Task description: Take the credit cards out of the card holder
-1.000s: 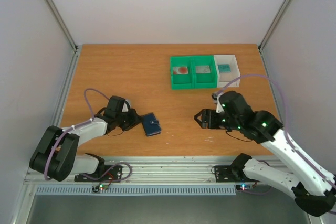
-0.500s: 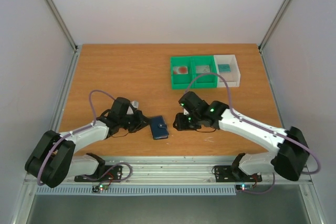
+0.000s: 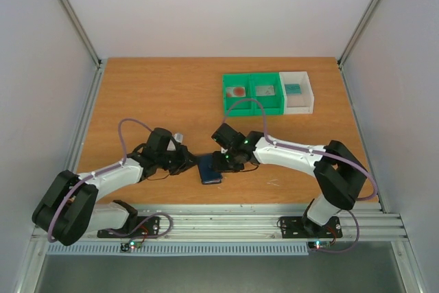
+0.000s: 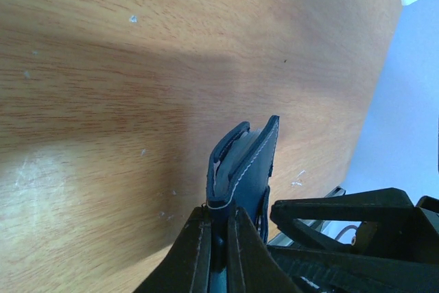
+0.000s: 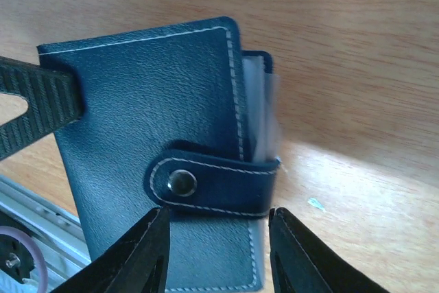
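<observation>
Card holder (image 3: pixel 210 169) sits near the front middle of the table (image 3: pixel 151 94), between both arms. The left gripper (image 3: pixel 189 162) is pinching it by its left edge. In the left wrist view the card holder (image 4: pixel 244 161) stands edge-on, clamped between the two fingers (image 4: pixel 196 238), its covers bowed slightly apart at the far end. The right gripper (image 3: pixel 223 162) is at the holder's right side. From the right wrist I see the navy cover (image 5: pixel 151 101) with white stitching, and the snap strap (image 5: pixel 212 183) is fastened across it, metal stud showing. A pale sleeve (image 5: pixel 264 101) peeks out past the right edge. The right gripper (image 5: pixel 218 219) has its jaws spread, tips just below the strap. I can't tell whether they touch the cover. At the back, side by side, are the green bin (image 3: pixel 252 106) and white bin (image 3: pixel 306 94). A reddish card (image 3: pixel 238 91) lies in the green bin's left compartment.
</observation>
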